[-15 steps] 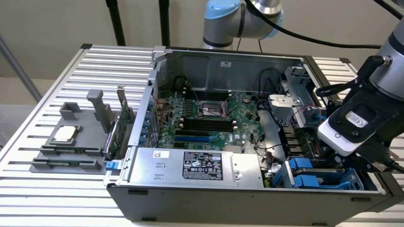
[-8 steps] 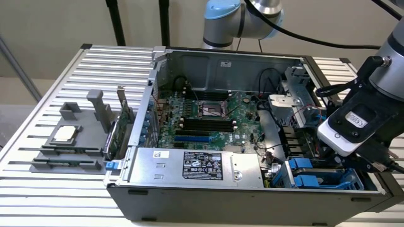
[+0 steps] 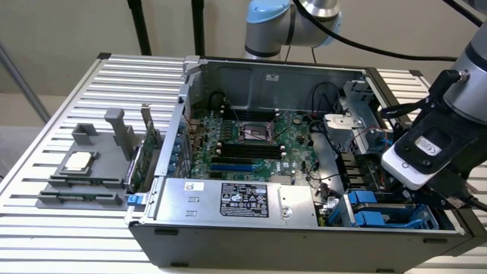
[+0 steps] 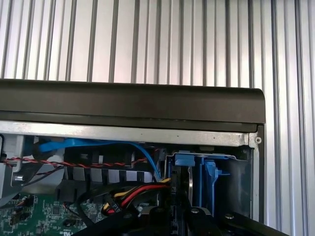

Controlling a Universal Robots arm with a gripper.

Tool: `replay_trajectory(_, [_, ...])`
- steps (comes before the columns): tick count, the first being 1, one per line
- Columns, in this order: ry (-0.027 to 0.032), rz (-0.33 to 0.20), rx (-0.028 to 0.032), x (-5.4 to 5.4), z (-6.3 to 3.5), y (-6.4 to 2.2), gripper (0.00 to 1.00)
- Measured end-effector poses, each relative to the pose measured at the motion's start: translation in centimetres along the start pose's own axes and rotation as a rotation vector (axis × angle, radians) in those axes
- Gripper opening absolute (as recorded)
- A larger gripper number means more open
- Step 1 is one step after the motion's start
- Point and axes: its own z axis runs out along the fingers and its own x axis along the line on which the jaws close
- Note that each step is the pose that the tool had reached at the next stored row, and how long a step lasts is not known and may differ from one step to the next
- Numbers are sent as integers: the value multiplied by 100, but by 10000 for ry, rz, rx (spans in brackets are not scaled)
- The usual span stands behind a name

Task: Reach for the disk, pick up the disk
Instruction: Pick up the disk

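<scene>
a robotics lab: open computer case [image 3: 304,142] on a slatted metal table [image 3: 61,114]

A ribbed metal table [image 3: 61,228] carries an open computer case [image 3: 304,245] and a grey holder block [image 3: 84,177].
</scene>
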Motion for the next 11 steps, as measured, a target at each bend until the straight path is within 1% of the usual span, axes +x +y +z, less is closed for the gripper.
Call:
replay_trajectory(8, [-20,0,-3,-1,24,-3,18])
replay_trajectory(11, [-19,-1,-3,-1,27,-2,18])
